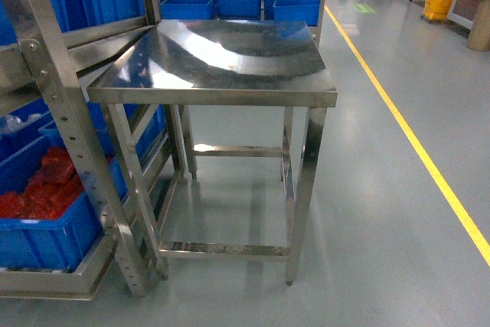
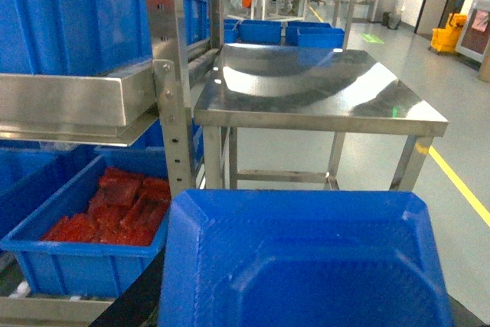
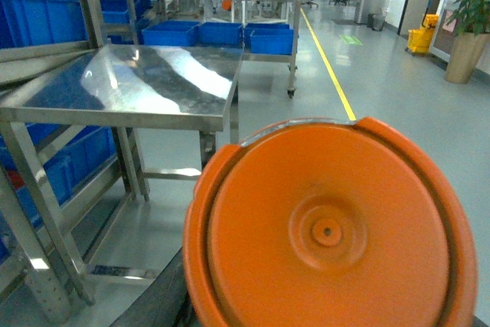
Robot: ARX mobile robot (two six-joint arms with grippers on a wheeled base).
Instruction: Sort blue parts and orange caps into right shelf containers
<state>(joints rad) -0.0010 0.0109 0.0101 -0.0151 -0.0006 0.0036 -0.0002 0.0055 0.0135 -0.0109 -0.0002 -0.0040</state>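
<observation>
Closest to the left wrist camera a blue part (image 2: 306, 262) fills the lower frame, and an orange cap (image 3: 329, 231) does the same for the right wrist camera; each sits so near its lens that it is probably carried at that arm's end, ready for sorting, but neither gripper is visible, so how far the jaws are open cannot be told. Just beyond stands a bare stainless steel table (image 1: 222, 63). To its left the shelf (image 1: 57, 105) holds a blue bin of red pieces (image 1: 46, 189). Farther back, three more blue containers (image 1: 241, 7) sit in a row on another rack.
</observation>
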